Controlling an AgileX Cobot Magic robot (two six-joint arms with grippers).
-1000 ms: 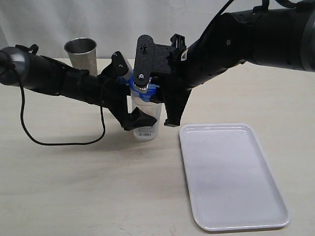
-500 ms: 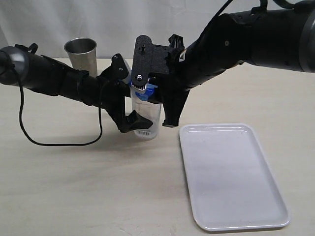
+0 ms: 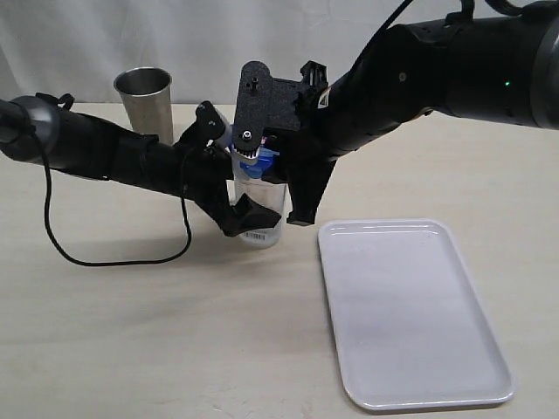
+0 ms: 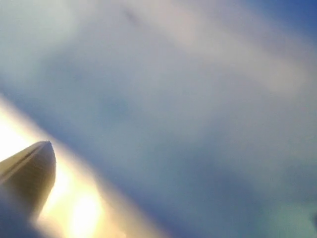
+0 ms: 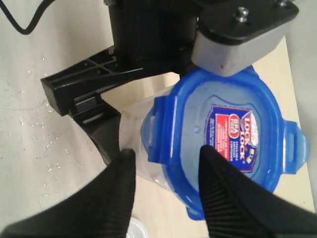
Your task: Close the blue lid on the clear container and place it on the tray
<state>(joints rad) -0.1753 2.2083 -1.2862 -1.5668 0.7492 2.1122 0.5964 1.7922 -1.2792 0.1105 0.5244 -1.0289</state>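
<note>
The left gripper (image 3: 234,175) is open around the clear container (image 3: 269,209), which stands upright on the table (image 3: 131,332) near the tray (image 3: 410,314) but not on it. The blue lid (image 5: 228,134) sits on the container's mouth while the right gripper (image 5: 166,153) hovers over it, fingers spread astride the lid's edge; the left wrist view is a blur

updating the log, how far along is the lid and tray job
Done: bright-blue snap-flap plastic lid sits on the tall clear plastic canister. In hand: right claw over it; flaps look unlatched. Remaining: move it onto the flat white plastic tray.
</note>
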